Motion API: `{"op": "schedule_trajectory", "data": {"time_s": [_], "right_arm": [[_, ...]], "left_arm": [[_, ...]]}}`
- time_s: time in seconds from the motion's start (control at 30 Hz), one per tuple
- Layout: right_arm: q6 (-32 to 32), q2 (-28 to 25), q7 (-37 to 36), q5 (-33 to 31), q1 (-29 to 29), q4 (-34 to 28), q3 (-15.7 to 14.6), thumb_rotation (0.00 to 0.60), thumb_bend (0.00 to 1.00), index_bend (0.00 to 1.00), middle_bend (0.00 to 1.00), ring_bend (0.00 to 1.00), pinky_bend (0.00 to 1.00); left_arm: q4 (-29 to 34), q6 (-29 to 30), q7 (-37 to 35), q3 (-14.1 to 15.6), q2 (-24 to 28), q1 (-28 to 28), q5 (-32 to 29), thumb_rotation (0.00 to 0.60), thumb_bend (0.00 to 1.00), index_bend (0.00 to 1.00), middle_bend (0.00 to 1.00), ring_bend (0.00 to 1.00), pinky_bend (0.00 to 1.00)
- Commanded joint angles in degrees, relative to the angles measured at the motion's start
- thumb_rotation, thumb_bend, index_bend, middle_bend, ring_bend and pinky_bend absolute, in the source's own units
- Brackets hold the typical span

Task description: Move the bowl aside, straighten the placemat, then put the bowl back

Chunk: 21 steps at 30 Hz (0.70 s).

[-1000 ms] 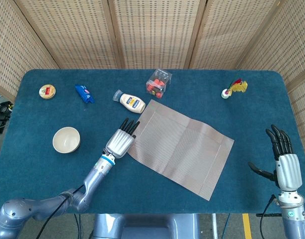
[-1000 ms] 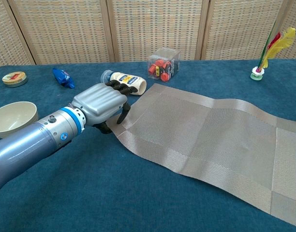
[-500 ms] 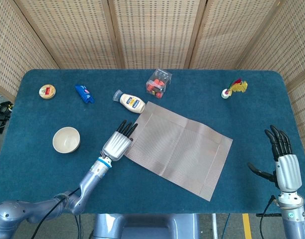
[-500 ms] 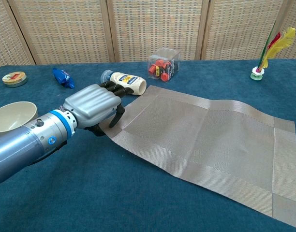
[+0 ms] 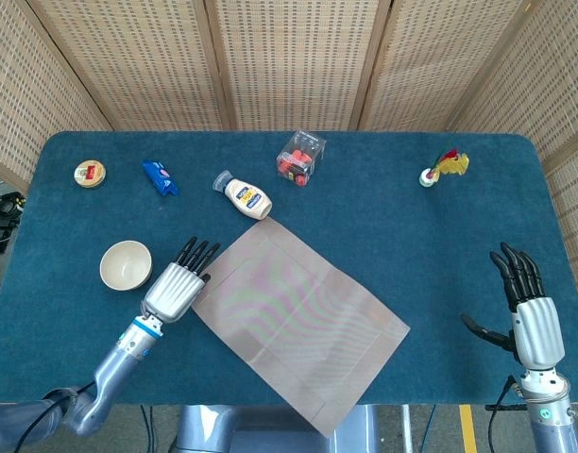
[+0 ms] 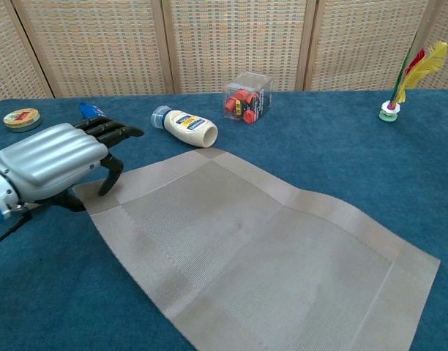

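At mat corner: left hand grip unclear | right hand spread, empty

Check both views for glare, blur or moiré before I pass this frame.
Head view: sharp, evenly lit, but rainbow moiré ripples across the placemat. Chest view: placemat weave clean, soft shadows only; left robot hand close to the lens, large, cropped by the left edge. No glare.

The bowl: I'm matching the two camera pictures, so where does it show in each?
Head view: the bowl sits at left, just left of the left hand.
Chest view: not visible; the left hand fills that side.
Shared landmark: the white squeeze bottle beyond the placemat.
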State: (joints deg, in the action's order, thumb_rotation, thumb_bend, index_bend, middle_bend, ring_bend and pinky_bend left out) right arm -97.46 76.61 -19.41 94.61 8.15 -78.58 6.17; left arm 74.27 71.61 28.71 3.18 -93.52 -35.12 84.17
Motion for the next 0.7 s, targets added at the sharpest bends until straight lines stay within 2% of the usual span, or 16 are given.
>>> {"op": "schedule_trajectory", "data": {"time_s": [0.03,0.17,0.33,0.7], "right_arm": [[-0.1,0.1,0.5,0.4,0.0,-0.2,-0.2,0.6,0.28,0.06,0.0,0.0,0.0],[-0.1,0.3,1.3,0.9,0.0,-0.4,-0.6,0.6,0.28,0.06,0.0,0.0,0.0],[-0.1,0.3,1.7,1.0,0.0,-0.5,-0.7,0.6,0.28,0.06,0.0,0.0,0.0],[-0.4,0.2,1.9,1.3,0.0,-0.7,-0.8,0.6,0.28,0.06,0.0,0.0,0.0]], "left_arm": [[1.9,0.8,-0.7,1.3,2.0,1.5,0.8,0.6,0.65,0.68,0.0,0.0,0.0],[4.4,0.9,-0.2,3.0,4.2,3.5,1.2,0.6,0.65,0.68,0.0,0.0,0.0],[6.2,0.3,0.3,3.2,5.1,4.5,0.7,0.6,0.65,0.7,0.0,0.0,0.0],[17.1,-2.8,5.7,5.0,10.1,6.4,-0.4,0.6,0.67,0.72,0.0,0.0,0.0]]}}
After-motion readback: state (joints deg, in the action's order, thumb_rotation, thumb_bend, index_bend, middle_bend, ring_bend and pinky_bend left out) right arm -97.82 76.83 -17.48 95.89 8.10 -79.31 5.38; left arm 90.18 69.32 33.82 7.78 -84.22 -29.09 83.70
